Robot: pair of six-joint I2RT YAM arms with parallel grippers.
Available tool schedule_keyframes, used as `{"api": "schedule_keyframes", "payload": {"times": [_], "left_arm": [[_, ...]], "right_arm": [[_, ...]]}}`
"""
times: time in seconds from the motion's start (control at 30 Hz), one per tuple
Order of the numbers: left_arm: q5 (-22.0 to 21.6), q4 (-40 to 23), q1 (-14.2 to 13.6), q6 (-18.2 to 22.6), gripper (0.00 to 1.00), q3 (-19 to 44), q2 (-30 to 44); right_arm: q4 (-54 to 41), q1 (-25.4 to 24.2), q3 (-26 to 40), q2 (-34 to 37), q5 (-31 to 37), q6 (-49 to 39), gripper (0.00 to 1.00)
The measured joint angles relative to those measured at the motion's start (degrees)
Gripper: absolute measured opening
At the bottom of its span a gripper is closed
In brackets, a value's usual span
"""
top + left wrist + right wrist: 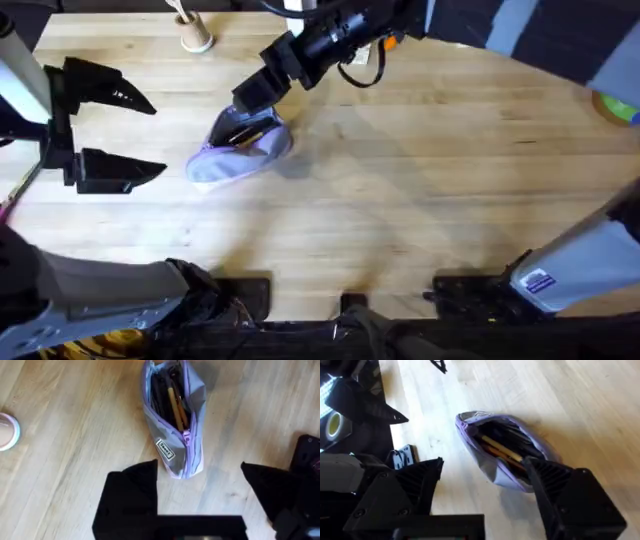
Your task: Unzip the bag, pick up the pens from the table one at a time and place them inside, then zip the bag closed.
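The lavender bag [240, 150] lies on the table [420, 190], left of centre, with its zipper open. Tan and dark pens [175, 405] lie inside it, also visible in the right wrist view as pens [502, 450] in the bag [500, 467]. My right gripper [250, 105] reaches across from the far side and hovers just over the bag's far end, open [485, 495], one finger [560, 485] over the bag's edge. My left gripper [160, 138] stands open to the left of the bag [175, 430], fingers apart [200, 490], holding nothing.
A small wooden holder [195, 35] stands near the table's far left edge. A green object [620, 105] sits at the far right edge. The arms' bases and cables line the near edge. Bare planks stretch across the middle and right.
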Motion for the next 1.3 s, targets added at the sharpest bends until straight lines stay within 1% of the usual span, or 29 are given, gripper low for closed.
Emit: {"api": "schedule_keyframes", "payload": {"times": [0.27, 0.43, 0.63, 0.77, 0.93, 1.13, 1.3], "left_arm": [[-0.6, 1.6, 0.0, 0.0, 0.993, 0.0, 5.5], [-2.9, 2.1, 0.0, 0.0, 0.994, 0.0, 7.2], [-5.2, 2.6, 0.0, 0.0, 0.993, 0.0, 7.2], [-6.3, 3.1, 0.0, 0.0, 0.993, 0.0, 7.2], [-6.4, 3.1, 0.0, 0.0, 0.993, 0.0, 7.2], [-6.6, 3.1, 0.0, 0.0, 0.993, 0.0, 7.2], [-6.6, 3.1, 0.0, 0.0, 0.993, 0.0, 7.2]], "right_arm": [[5.4, 6.1, 0.0, 4.0, -0.1, 15.9, 0.995], [8.9, 8.6, 0.0, 6.2, -0.1, 23.4, 0.995], [11.1, 9.4, 0.0, 9.5, 0.0, 26.7, 0.995], [14.4, 9.4, 0.0, 12.4, -0.1, 28.5, 0.995], [18.1, 9.4, 0.0, 15.3, -2.4, 30.9, 0.995], [18.5, 10.2, 0.0, 16.3, -4.6, 33.0, 0.995], [21.1, 11.6, -0.1, 16.9, -6.8, 34.6, 0.996]]}}
